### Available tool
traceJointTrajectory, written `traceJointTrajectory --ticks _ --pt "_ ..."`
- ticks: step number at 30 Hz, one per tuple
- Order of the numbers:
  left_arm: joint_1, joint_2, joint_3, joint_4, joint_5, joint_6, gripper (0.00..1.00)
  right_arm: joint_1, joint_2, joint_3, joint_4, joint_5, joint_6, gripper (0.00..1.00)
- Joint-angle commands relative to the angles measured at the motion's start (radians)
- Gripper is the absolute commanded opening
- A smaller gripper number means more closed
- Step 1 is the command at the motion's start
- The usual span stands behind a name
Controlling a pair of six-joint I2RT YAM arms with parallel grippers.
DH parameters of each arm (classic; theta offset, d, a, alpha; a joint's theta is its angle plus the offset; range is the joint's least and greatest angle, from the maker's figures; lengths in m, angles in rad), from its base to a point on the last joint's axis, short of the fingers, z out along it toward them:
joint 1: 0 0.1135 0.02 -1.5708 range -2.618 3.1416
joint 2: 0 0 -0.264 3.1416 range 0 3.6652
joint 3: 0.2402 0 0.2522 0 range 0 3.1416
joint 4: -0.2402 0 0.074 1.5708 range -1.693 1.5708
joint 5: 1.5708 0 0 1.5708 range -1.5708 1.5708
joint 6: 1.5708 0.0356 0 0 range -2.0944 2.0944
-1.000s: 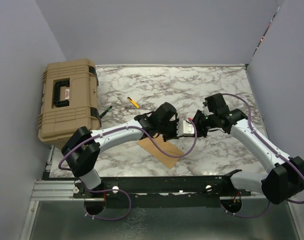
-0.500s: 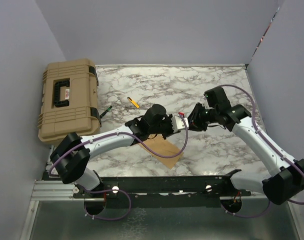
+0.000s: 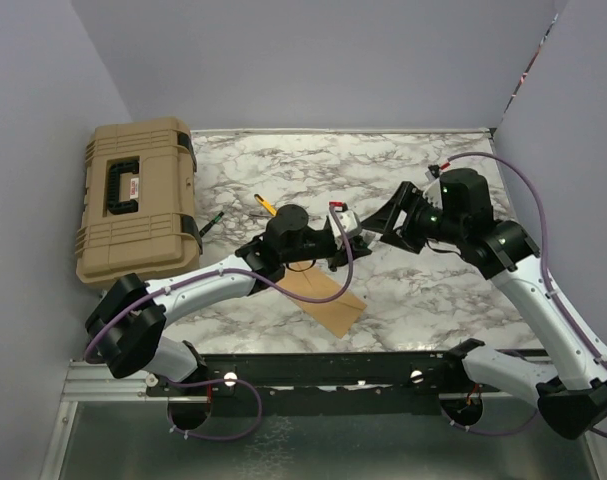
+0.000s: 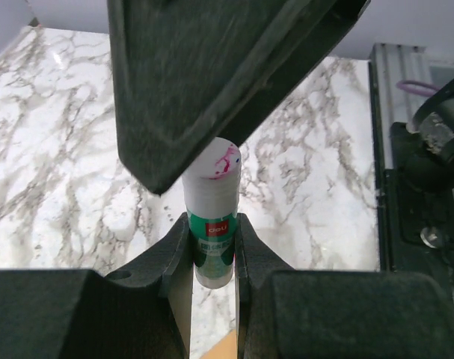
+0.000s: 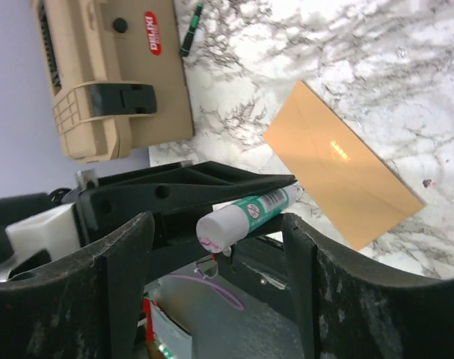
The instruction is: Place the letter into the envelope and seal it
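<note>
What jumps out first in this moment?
A glue stick is clamped in the left fingers, held above mid-table, its pink-smeared tip between the open right fingers. A tan paper rectangle lies flat near the front edge, and a tan toolbox sits far left.

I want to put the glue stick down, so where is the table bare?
Bare marble: the far strip from tool case to right wall, and right of the envelope. Crowded: yellow tool and green pen by the case, left claw and right claw mid-table.

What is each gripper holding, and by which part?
The left gripper clamps the glue stick by its green-labelled body; the right gripper is open, holding nothing.
</note>
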Motion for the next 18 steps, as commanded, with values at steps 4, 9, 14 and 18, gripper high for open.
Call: traceJointTrajectory --ticks 4,9,14,18 --pt "0.028 0.006 0.025 0.06 0.193 -0.215 0.0 0.006 -0.04 0.021 0.056 -0.049 -0.214 0.69" --pt "0.038 0.024 0.077 0.01 0.263 -0.288 0.0 0.006 -0.046 0.052 0.037 -0.025 -0.342 0.56" --pt "0.044 0.035 0.102 -0.025 0.279 -0.299 0.0 0.006 -0.036 0.052 0.082 -0.078 -0.38 0.42" --pt "0.05 0.037 0.115 -0.039 0.273 -0.298 0.0 0.006 -0.023 0.051 0.085 -0.127 -0.385 0.37"
